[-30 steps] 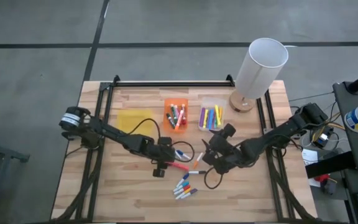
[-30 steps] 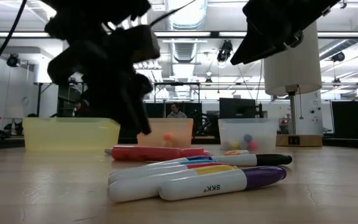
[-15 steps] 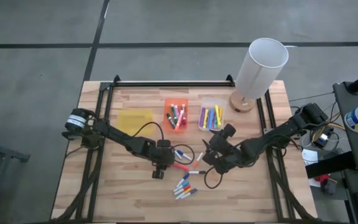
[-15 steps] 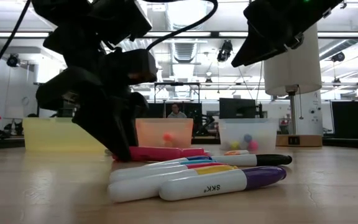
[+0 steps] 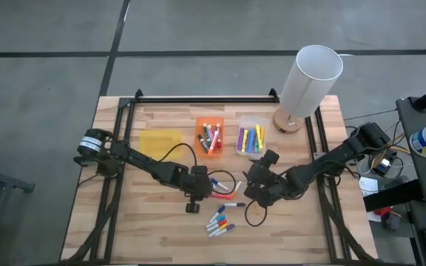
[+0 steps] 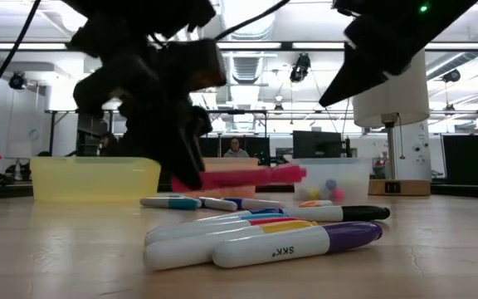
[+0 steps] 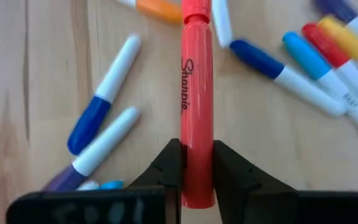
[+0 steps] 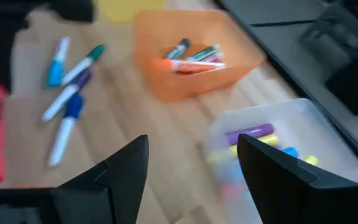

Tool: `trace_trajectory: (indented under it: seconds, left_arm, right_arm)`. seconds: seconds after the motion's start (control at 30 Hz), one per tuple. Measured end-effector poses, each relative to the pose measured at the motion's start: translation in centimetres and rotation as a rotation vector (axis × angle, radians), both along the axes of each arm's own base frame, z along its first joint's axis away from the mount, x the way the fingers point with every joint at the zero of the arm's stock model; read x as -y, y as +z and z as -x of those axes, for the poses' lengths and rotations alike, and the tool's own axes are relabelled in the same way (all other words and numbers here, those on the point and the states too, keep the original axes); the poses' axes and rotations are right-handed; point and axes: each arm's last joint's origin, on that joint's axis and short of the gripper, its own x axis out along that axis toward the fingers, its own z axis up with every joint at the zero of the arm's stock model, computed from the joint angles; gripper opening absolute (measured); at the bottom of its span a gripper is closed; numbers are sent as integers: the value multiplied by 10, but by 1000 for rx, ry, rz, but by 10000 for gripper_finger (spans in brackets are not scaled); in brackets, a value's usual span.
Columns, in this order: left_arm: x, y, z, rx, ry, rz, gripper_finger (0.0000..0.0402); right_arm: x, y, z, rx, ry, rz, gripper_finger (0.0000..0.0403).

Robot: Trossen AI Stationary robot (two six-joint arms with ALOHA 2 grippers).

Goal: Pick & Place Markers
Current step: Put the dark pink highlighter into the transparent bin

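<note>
My left gripper (image 5: 200, 194) is shut on a red marker (image 5: 217, 196) over the table's middle. The marker also shows in the left wrist view (image 7: 197, 74) and the low view (image 6: 251, 176). Several loose markers (image 5: 220, 220) with white barrels and coloured caps lie flat on the wood toward the near edge. A few more (image 5: 217, 182) lie just beyond the red one. My right gripper (image 5: 255, 189) is open and empty right of them; its wrist view (image 8: 191, 180) looks toward the bins. My left gripper pinches the red marker's barrel near its rear end (image 7: 197, 140) between its two fingers (image 7: 169, 165). The fingers slant down from the table's left, and the marker sticks out ahead of them toward the right. It is about level and clear of the table (image 6: 222, 178).
An orange bin (image 5: 209, 137) and a clear bin (image 5: 251, 139) hold markers at the far middle, and a yellow bin (image 5: 161, 142) stands left of them. A white lamp (image 5: 309, 81) stands at the far right. Black cables (image 5: 251, 214) loop above the wood.
My left gripper has gone down onto the red marker lying on the table, taken hold of it and risen. The marker has left the wood and now hangs about level above the loose markers.
</note>
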Motion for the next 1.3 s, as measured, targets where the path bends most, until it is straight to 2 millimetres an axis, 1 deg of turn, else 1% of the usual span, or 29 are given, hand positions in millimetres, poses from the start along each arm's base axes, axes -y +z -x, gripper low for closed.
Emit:
trace_trajectory:
  seconds: [0.13,0.23,0.37,0.47,0.53,0.83,0.97,1.13,1.3]
  left_arm:
    - [1,10,-4,-11,-18,-34,52]
    - [0,17,-7,-14,-23,-84,52]
    - [-2,24,-9,-25,-9,-165,52]
    - [-1,34,-14,5,-5,-183,52]
    - [0,41,-17,21,-13,-185,52]
    - [3,76,-28,99,-21,-177,52]
    - [3,92,-28,147,-26,-163,52]
    - [3,99,-26,166,-27,-155,52]
    - [3,99,-26,165,-28,-155,52]
  right_arm:
    - [-6,-1,0,-53,91,-40,229]
    - [-13,0,-3,-50,179,-72,224]
    - [-25,8,-11,24,323,-88,219]
    - [-32,15,-18,84,446,-117,219]
    - [-34,18,-20,110,493,-130,219]
    - [-33,13,-18,94,497,-122,219]
    - [-32,10,-17,87,493,-119,219]
    - [-29,8,-17,91,455,-89,219]
    - [-28,6,-17,92,445,-81,219]
